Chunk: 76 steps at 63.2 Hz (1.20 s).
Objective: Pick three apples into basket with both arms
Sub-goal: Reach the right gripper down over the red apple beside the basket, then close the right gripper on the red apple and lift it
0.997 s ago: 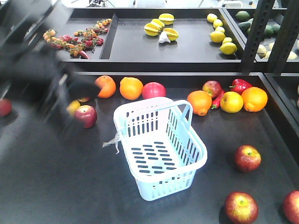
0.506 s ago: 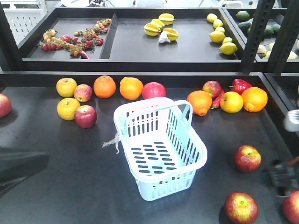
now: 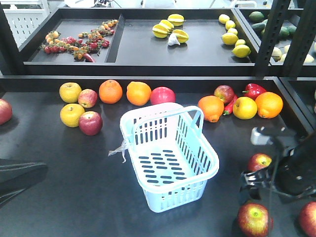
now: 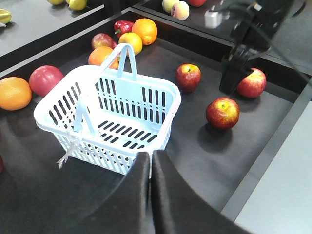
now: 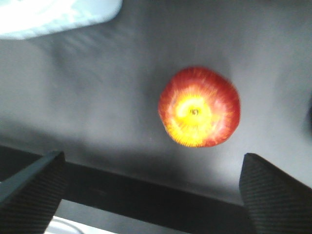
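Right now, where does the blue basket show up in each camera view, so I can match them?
Front view: the basket sits centre frame, handle up, empty.
Left wrist view: left of centre, filling much of the frame.
Right wrist view: only a blurred pale corner, top left.
Shared landmark: the right hand, right of the basket in both wide views; its fingers frame the right wrist picture's bottom corners.

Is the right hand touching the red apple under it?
Apart. The right wrist view shows bare table between the apple and both fingers of the open right hand.
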Tool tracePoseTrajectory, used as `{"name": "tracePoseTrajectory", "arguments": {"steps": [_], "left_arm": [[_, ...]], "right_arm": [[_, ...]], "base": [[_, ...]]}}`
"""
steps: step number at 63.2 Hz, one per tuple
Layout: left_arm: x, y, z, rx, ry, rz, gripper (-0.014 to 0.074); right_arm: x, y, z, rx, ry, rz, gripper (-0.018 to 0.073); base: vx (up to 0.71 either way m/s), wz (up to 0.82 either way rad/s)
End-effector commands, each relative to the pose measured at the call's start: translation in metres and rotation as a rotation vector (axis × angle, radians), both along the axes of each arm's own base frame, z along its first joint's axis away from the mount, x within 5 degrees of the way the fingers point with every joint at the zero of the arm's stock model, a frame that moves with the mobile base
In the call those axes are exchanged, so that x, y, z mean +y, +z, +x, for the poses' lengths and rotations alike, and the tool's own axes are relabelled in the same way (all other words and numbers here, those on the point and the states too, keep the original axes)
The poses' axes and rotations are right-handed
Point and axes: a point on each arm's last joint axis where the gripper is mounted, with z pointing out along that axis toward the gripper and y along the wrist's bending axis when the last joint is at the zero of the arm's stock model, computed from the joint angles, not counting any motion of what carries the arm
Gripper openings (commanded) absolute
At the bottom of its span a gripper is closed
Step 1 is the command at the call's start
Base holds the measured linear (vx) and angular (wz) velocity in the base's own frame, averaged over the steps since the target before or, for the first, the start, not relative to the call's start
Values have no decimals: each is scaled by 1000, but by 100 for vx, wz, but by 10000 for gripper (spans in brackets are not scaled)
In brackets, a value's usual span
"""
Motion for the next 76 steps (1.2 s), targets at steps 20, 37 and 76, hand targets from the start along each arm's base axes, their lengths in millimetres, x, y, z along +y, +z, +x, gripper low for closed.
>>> {"name": "tracePoseTrajectory", "arguments": {"steps": [20,37,76], "left_arm": [[0,13,1,-48,24,-80,-8],[0,13,1,-48,24,-80,-8],[0,12,1,-44,22,-76,-8]], "right_arm": [[-4,-32,24,44,-60,-51,669],[-5,-56,33,67,-77,-72,662],[-10,-89,40,114,-88,-136,460]], "base": [[0,0],[0,0],[0,0]]}}
